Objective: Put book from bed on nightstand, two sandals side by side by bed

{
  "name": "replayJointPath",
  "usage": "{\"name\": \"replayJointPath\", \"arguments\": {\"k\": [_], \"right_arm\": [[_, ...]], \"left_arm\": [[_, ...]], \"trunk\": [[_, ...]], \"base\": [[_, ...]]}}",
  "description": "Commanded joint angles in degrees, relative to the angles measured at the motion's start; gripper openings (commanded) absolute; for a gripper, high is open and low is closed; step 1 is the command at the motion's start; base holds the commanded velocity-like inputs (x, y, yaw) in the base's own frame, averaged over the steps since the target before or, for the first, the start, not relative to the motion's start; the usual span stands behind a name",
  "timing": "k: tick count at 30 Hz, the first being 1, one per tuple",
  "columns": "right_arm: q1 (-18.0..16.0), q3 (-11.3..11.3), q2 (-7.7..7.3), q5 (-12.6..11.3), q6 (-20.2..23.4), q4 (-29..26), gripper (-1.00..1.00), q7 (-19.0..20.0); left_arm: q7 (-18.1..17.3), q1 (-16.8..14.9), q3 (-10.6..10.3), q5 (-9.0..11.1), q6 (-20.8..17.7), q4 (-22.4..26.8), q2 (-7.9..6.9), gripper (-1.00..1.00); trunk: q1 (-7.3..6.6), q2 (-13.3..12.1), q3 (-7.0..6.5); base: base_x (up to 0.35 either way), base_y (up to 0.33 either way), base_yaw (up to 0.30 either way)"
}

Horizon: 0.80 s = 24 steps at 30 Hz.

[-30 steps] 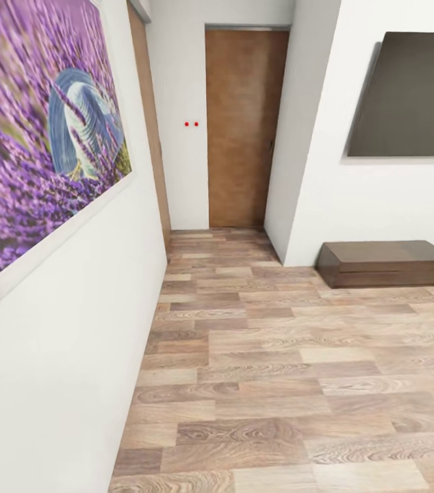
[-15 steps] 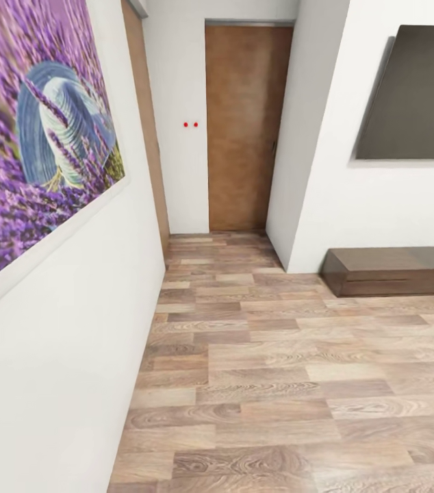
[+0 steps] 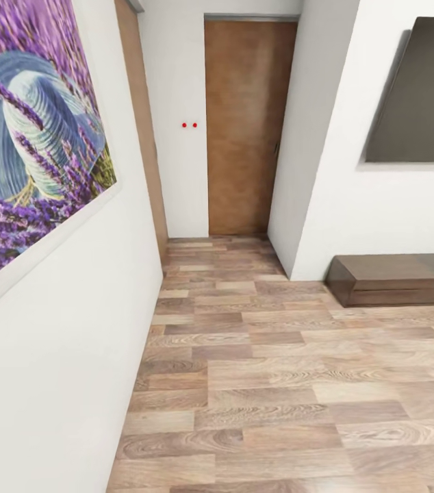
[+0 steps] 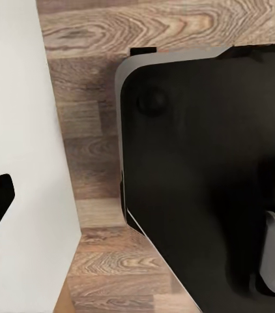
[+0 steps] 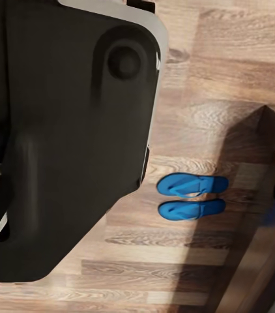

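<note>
While we are rolling along the bedroom's wood floor point(image 3: 258, 383), two blue sandals point(image 5: 191, 196) are lying side by side near our base point(image 5: 66, 130). We are judging this a travel step; next calls for finding the bed. Both grippers are open.

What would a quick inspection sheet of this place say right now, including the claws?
Surface: light wood-plank floor, running up to a closed brown door.
Job's things: two blue sandals lying side by side on the floor, close to the robot's dark base; a dark wooden edge beside them, too little showing to name it. Book and nightstand: nothing seen.
Clutter: nothing seen.
Claws: both open.
Cables: nothing seen.
Surroundings: white wall with lavender picture close on the left; dark wall screen on the right above a long low brown cabinet; two small red dots beside the door.
</note>
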<state>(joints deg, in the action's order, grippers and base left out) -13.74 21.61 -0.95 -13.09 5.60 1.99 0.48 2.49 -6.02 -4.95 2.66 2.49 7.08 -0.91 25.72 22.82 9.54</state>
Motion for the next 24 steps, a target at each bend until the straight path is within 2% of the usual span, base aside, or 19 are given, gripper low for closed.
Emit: {"name": "replayJointPath", "arguments": {"k": [1,24], "right_arm": [[-0.1,0.5,0.0,-0.5,0.1,0.1,1.0,0.1],[-0.1,0.5,-0.01,-0.6,0.1,0.0,1.0,0.1]], "left_arm": [[0.2,0.0,-0.5,0.2,0.3,0.0,-0.02,1.0],[0.2,0.0,-0.5,0.1,0.8,0.0,0.02,1.0]], "trunk": [[0.06,0.1,0.1],[0.06,0.1,0.1]], "base": [[0.35,0.0,0.0],[0.35,0.0,0.0]]}}
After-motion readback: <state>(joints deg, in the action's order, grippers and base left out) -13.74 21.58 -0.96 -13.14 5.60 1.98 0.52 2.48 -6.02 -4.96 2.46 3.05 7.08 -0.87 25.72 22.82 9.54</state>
